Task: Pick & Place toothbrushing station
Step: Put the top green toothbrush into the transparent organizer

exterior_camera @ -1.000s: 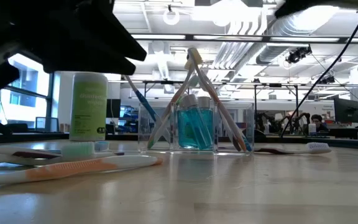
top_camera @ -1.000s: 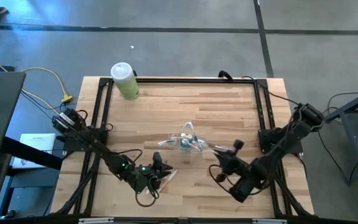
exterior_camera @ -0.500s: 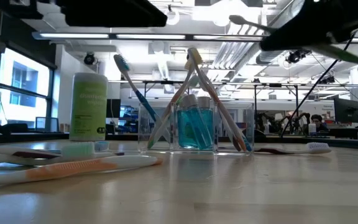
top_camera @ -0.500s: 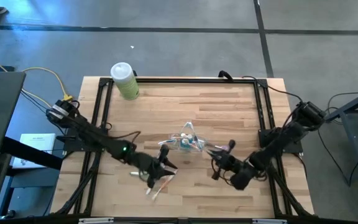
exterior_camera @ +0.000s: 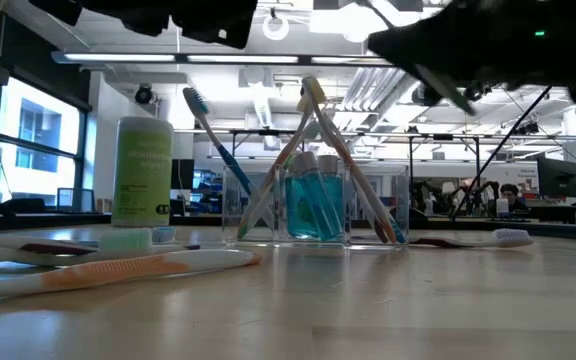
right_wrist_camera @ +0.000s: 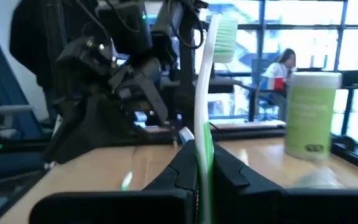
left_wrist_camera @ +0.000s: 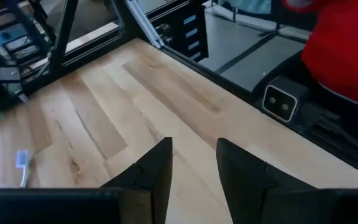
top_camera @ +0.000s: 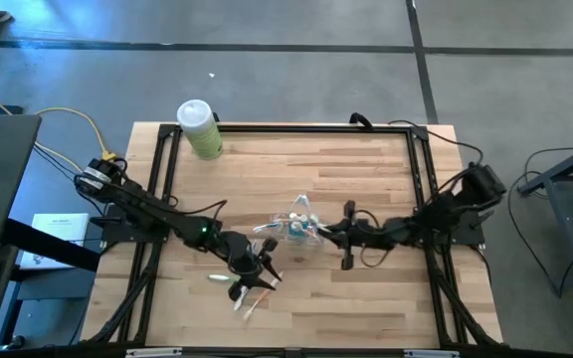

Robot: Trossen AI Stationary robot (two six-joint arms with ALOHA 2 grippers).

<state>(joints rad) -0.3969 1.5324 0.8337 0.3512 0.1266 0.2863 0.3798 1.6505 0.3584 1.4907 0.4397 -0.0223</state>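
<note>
pale wood planks make up the table top [top_camera: 366, 179], framed by black rails. near its middle stands a small clear plastic cup [exterior_camera: 313, 205] holding teal white-capped tubes [exterior_camera: 316, 200] and several slim toothbrushes that lean out of it, one with a blue-bristled head [exterior_camera: 196, 100] angled up toward the left of the low view.

the right gripper [right_wrist_camera: 197, 163] reaches in from the right side of the table and sits just beside the cup in the high view; its fingers [right_wrist_camera: 178, 168] are pressed tight on the handle of a green and white toothbrush [right_wrist_camera: 209, 81], which stands upright between them with its pale green bristle head at the top.

the left gripper [left_wrist_camera: 191, 171] hovers over the front part of the table, near the cup but apart from it. its two dark fingers [left_wrist_camera: 157, 171] stand partly apart with bare wood showing between them, and nothing is held.

on the table below the left arm lie loose toothbrushes: a white and pink toothbrush [exterior_camera: 138, 268] flat in the foreground of the low view, and another white toothbrush [exterior_camera: 478, 238] lying past the cup on that view's right.

a larger pale-green bottle with a white cap [top_camera: 199, 129] stands upright at the far left corner of the table, well apart from the cup.
</note>
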